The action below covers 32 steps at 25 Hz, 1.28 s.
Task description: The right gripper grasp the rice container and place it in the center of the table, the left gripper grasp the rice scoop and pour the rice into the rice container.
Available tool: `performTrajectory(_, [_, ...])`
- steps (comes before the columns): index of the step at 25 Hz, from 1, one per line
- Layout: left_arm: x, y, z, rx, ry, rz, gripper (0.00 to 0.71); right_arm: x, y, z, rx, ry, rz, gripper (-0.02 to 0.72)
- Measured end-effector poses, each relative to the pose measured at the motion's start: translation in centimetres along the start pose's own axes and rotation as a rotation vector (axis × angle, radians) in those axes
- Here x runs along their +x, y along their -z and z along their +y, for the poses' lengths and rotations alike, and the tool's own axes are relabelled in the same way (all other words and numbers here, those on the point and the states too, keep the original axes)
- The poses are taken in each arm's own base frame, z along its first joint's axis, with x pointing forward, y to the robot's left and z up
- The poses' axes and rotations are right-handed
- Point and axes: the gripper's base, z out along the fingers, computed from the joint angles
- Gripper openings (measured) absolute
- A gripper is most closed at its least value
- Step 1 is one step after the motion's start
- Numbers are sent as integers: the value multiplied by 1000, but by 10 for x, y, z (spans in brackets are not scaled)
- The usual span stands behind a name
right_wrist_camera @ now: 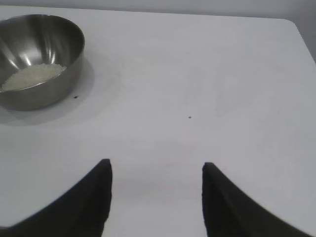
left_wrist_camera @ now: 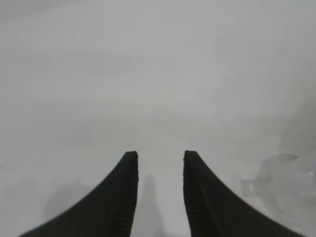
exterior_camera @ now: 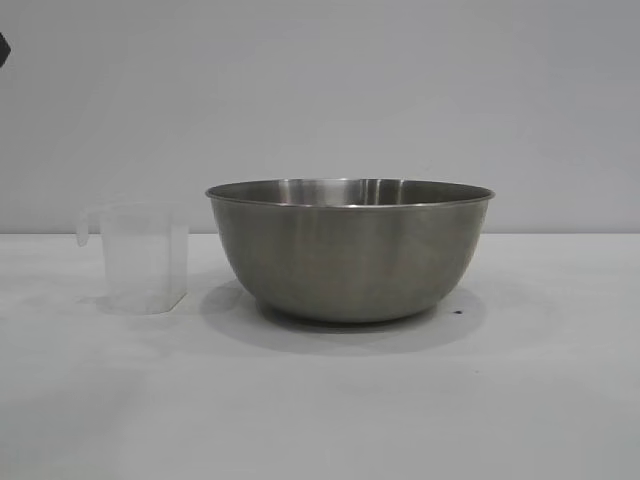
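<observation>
Over bare counter [left_wrist_camera: 148,74], found the left end effector [left_wrist_camera: 160,154] released: fingers parted, nothing gripped between them. Caught only a faint glimpse of the rice scoop [exterior_camera: 147,262] off to one side of those fingers, apart from them. Saw that scoop upright on the counter, just beside the rice container [exterior_camera: 350,260], on its left in the exterior view, not touching it; looked empty, though hard to tell through the cloudy plastic. Found the right end effector [right_wrist_camera: 156,163] likewise released and empty-handed, well apart from the container. Noted the container near mid-counter, with a low heap of rice [right_wrist_camera: 32,76] on its floor.

Judged both steps done: container placed, rice poured, scoop set down. Reckoned nothing left but clearing the left arm away, and judged that this called for a path wide of the light scoop, easily toppled by a brush.
</observation>
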Motion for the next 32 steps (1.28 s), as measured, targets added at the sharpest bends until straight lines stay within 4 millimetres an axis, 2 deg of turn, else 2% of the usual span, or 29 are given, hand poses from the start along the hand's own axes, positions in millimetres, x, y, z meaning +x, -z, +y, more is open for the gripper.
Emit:
performTrajectory(9, [-9, 10, 8, -38, -67, 222, 218, 0, 0, 0, 0, 0, 0, 379])
performTrajectory(22, [3, 29, 7, -28, -86, 527, 218, 0, 0, 0, 0, 0, 0, 379])
performTrajectory(32, [11, 54, 2, 37, -76, 656, 218, 0, 0, 0, 0, 0, 0, 379])
